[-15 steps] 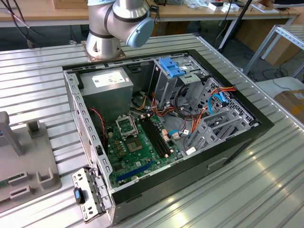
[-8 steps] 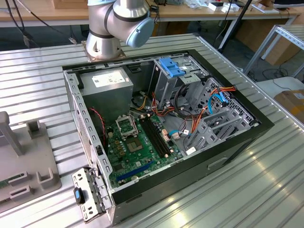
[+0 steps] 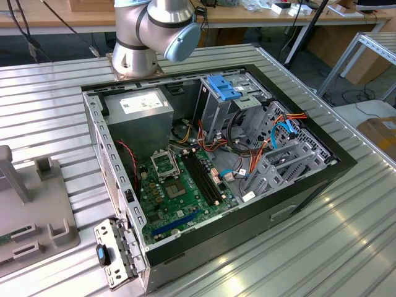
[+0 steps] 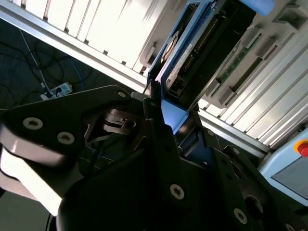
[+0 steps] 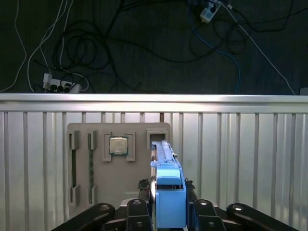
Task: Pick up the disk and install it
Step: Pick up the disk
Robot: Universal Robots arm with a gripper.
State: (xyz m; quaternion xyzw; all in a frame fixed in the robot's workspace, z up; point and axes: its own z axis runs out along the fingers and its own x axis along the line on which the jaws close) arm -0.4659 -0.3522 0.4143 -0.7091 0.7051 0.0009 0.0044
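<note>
At the case's (image 3: 291, 204) eleven o'clock, the exterior view shows the arm base (image 3: 133, 62); the first wrist view shows the gripper (image 5: 171, 216) clamping the disk (image 5: 168, 187).

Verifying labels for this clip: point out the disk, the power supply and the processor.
disk (image 5: 169, 190): first wrist view, blue carrier end.
power supply (image 3: 139, 127): exterior view, grey face below label.
processor (image 5: 118, 145): first wrist view, metal lid.
</note>
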